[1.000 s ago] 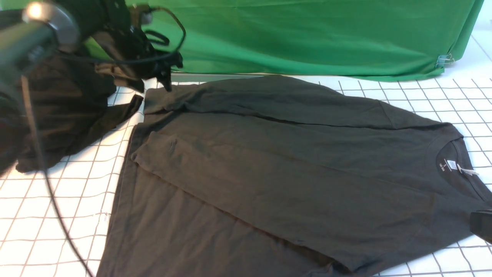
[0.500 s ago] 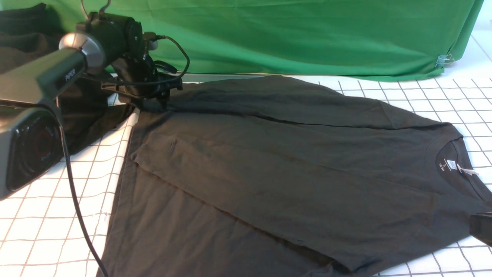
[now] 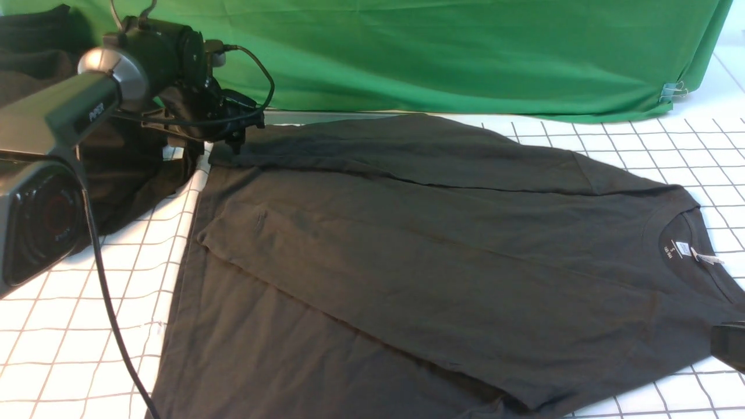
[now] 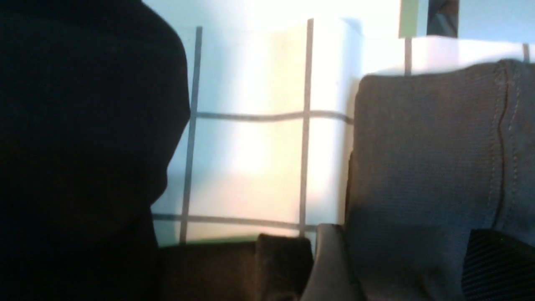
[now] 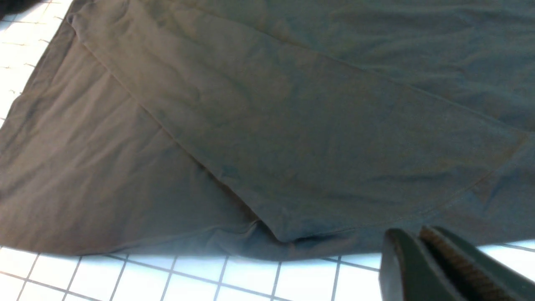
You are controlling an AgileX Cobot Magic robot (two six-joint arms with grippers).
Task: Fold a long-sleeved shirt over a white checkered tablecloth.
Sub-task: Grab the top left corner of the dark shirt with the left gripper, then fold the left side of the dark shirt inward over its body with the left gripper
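Garment position: the long-sleeved shirt (image 3: pixel 442 250) lies flat on the white checkered tablecloth (image 3: pixel 70 302), and no print shows on its visible faces. Its long axis runs across the robot's front, with the hem end toward the robot's left and the collar end, marked by the neck label (image 3: pixel 678 250), toward the robot's right. A broad flap lies turned in over the body from the shirt's near long side. A narrower strip lies turned in along its far long side.

Left gripper (image 3: pixel 236 142): located at the shirt's far hem-end corner, low over the fabric. The jaws stand spread. In the left wrist view the stitched end of the far strip lies between the fingers and does not appear to be pinched. From this claw, the rest of the shirt extends toward the collar end and toward the near long side.

Right gripper (image 5: pixel 413 240): located just off the shirt's near long edge, toward the collar end, over bare tablecloth. Its fingers are pressed together and hold nothing.

Assessment: the left arm is the nearer one to the hem end. The next move probably calls for closing on the strip's end and carrying it along the long axis toward the collar.

Caution: a dark garment bundle (image 3: pixel 128 174) lies just beyond the shirt's hem end, close to the left claw, and could be caught by it.
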